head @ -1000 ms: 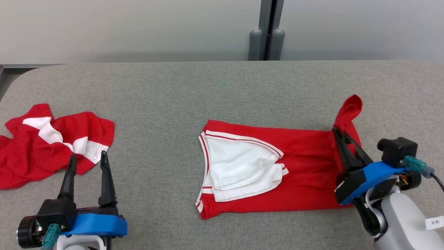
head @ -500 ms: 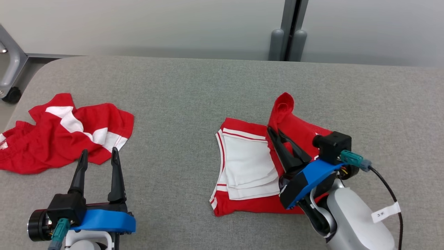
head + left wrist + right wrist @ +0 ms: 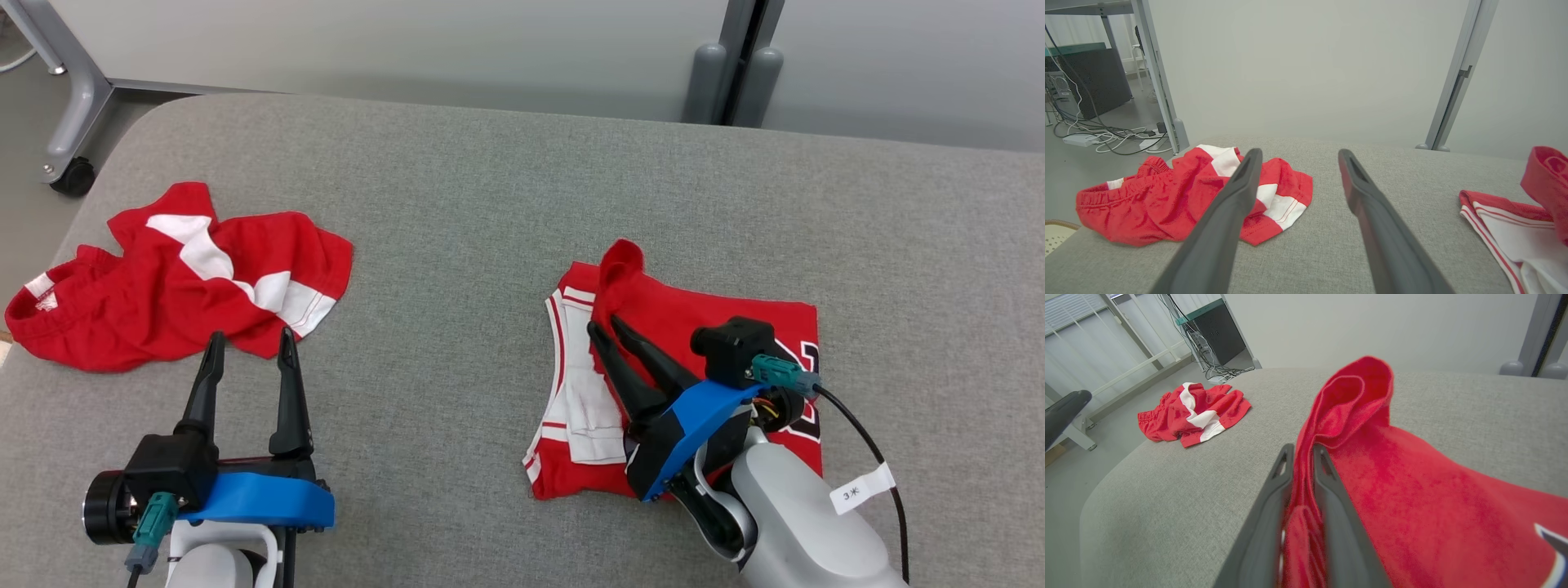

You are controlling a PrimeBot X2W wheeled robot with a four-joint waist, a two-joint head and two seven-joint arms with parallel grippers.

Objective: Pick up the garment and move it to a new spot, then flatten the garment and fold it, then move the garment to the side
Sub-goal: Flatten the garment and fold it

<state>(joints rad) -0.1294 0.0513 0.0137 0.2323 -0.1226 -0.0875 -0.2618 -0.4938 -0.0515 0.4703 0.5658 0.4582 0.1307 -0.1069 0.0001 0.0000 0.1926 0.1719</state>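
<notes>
Right wrist view: garment (image 3: 1412, 490) pinched inside right end effector (image 3: 1301, 451).

Red-white garment (image 3: 678, 302) folded over on grey table (image 3: 490, 204), one edge raised, apparently pinched.

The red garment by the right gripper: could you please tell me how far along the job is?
Done: the red garment lies mid-table, mostly flat. In hand: the right gripper pinches its raised red edge, holding that half over the white part; the fold is not yet laid down. Left: release, press the fold flat, then move it aside. The left gripper hovers open.
</notes>
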